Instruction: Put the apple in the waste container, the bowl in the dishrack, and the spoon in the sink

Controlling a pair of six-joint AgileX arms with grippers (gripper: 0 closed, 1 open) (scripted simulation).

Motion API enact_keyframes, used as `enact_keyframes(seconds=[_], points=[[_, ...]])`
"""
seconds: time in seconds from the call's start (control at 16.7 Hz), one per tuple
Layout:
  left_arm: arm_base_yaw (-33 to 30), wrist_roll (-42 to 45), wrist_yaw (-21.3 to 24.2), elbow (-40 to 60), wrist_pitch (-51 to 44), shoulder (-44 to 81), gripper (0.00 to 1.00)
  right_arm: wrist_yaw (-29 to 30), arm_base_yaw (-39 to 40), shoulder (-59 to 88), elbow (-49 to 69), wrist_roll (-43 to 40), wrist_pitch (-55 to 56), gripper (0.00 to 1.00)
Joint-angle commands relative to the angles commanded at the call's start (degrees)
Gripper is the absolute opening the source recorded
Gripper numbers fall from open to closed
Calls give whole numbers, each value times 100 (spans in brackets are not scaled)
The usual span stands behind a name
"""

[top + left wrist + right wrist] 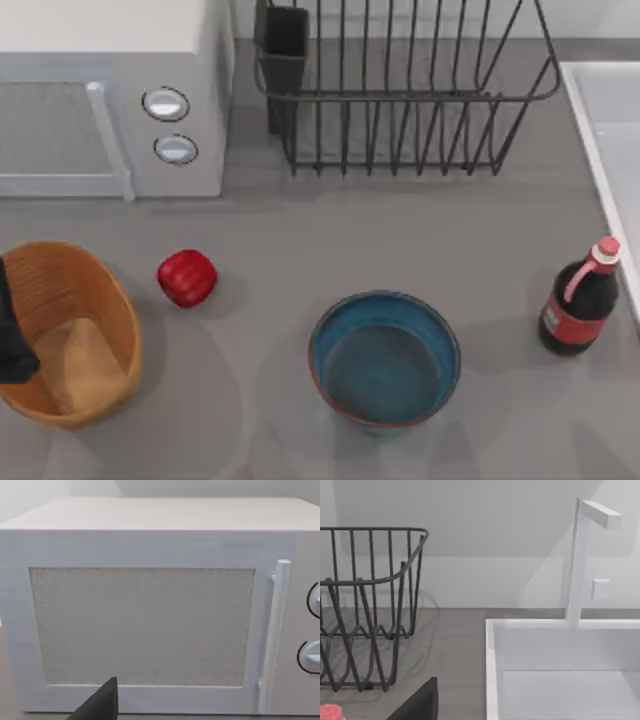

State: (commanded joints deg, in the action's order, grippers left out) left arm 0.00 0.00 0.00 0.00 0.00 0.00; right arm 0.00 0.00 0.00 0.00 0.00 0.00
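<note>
The red apple (186, 277) lies on the grey table, just right of the orange-tan waste container (95, 290) at the lower left. The blue-teal bowl (384, 360) stands upright and empty near the front middle. At the back is the dark wire dishrack (400, 95) (365, 580), with the pale sink (615, 150) (560, 655) along the right edge. The spoon is out of view. My left gripper (12, 335) (97, 705) hangs over the waste container's left side. A dark part of my right gripper (417, 702) shows facing the dishrack and the sink.
A white microwave (110, 95) (150, 615) with two round knobs fills the back left. A dark bottle (578, 300) with a red label and pink cap (330, 712) stands at the right, close to the sink. A white tap (580, 555) rises behind the sink.
</note>
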Motion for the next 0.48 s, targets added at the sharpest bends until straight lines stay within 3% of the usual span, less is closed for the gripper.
enact_keyframes(seconds=[0.24, 0.48], points=[[-50, 40, -7, 167, -121, 176, 100, 0, 0, 0, 0, 0, 0, 100], [-326, 261, -47, 1110, -784, 1263, 100, 0, 0, 0, 0, 0, 0, 100]])
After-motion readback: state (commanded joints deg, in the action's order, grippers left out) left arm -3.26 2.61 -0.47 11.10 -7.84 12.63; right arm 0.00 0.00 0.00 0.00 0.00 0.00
